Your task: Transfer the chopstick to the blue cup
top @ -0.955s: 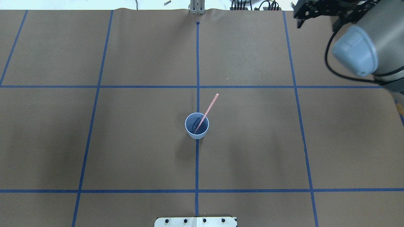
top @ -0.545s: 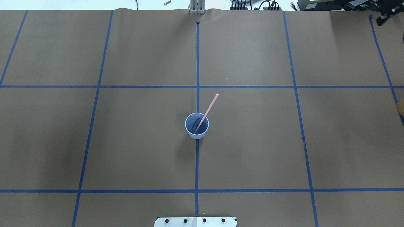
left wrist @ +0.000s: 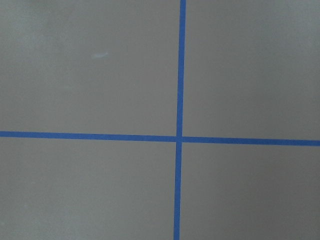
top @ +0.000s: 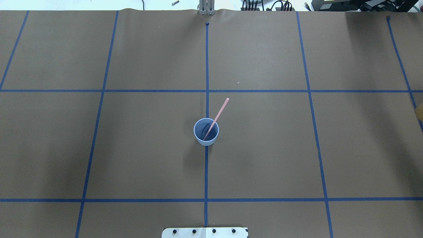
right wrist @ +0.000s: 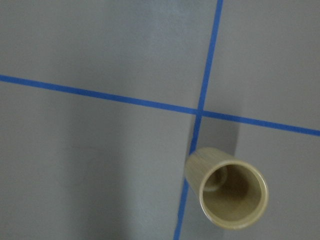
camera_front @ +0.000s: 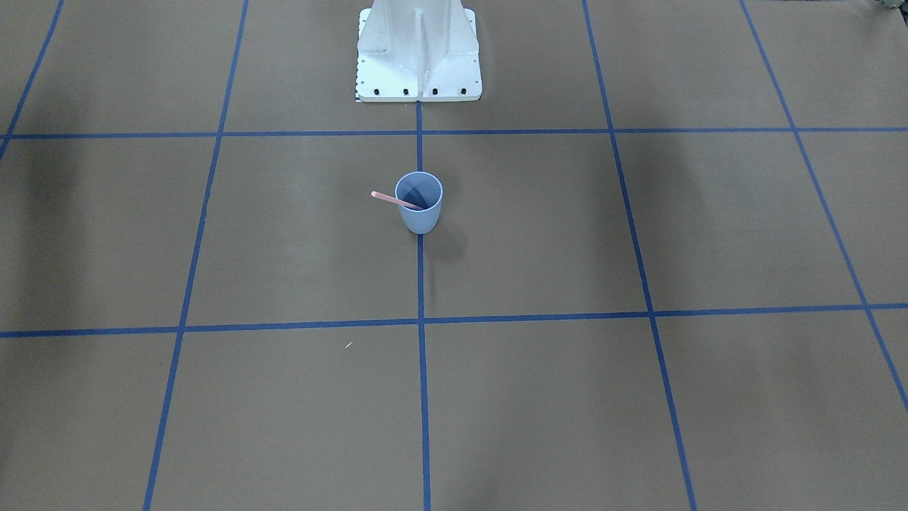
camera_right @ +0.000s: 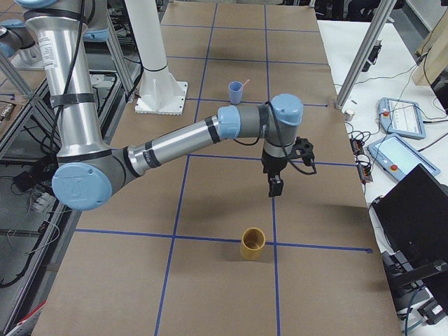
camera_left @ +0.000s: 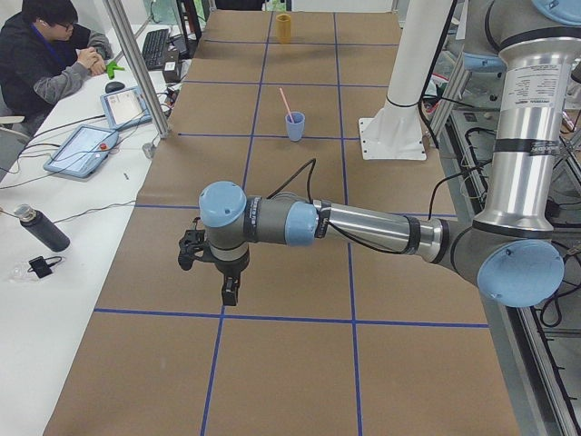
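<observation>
The blue cup (top: 206, 133) stands upright at the middle of the table, on the centre tape line. The pale pink chopstick (top: 217, 117) rests inside it, leaning on the rim with its top end pointing away and to the right. Both also show in the front-facing view, the cup (camera_front: 419, 206) and the chopstick (camera_front: 389, 199). My left gripper (camera_left: 230, 296) hangs over bare table far to the cup's left. My right gripper (camera_right: 275, 189) hangs far to the cup's right. Both show only in side views, so I cannot tell whether they are open or shut.
A tan cup (camera_right: 253, 244) stands upright near the table's right end, below my right wrist camera (right wrist: 232, 192). The white robot base (camera_front: 418, 50) stands at the table's near edge. An operator (camera_left: 45, 45) sits at a side desk with tablets.
My right arm has swung out of the overhead view's upper right corner. The cup and chopstick have not moved.
</observation>
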You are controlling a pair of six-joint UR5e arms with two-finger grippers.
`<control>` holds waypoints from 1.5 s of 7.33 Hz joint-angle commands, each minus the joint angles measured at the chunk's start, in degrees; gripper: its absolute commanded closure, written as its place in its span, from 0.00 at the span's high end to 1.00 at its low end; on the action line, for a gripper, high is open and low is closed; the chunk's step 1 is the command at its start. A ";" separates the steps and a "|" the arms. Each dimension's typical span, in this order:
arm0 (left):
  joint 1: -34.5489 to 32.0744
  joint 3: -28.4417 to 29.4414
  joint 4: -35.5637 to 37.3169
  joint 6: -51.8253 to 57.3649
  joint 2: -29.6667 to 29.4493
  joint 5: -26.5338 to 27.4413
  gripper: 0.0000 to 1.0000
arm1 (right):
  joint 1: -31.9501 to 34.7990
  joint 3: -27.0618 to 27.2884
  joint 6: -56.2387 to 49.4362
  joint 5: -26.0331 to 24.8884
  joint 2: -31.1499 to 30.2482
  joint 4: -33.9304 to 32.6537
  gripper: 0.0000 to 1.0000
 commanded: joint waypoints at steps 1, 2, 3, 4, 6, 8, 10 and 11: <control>0.06 -0.54 -1.79 0.26 1.97 -0.46 0.98 | 1.26 -0.77 0.07 0.07 -8.38 8.36 1.00; 0.06 -0.36 -1.71 0.26 1.97 -0.47 0.98 | 1.27 -0.94 0.59 0.07 -8.39 8.45 1.00; 0.06 -0.80 -2.06 0.61 2.15 -0.47 0.98 | 1.27 -0.86 2.95 0.16 -8.30 8.53 1.00; 0.06 -0.80 -2.15 0.61 2.32 -0.38 0.98 | 1.27 -0.77 4.28 0.24 -8.21 8.62 1.00; 0.06 -1.07 -2.06 0.61 2.41 -0.29 0.98 | 1.27 -1.03 4.38 0.24 -8.04 8.62 1.00; 0.06 -0.98 -2.06 0.52 2.41 0.06 0.98 | 1.27 -1.12 4.38 0.24 -7.77 8.62 1.00; 0.06 -0.98 -2.15 0.52 2.50 0.15 0.98 | 1.27 -1.21 4.38 0.24 -7.69 8.71 1.00; -0.03 -0.98 -2.15 0.52 2.50 0.15 0.98 | 1.27 -1.73 4.29 0.24 -7.69 8.71 1.00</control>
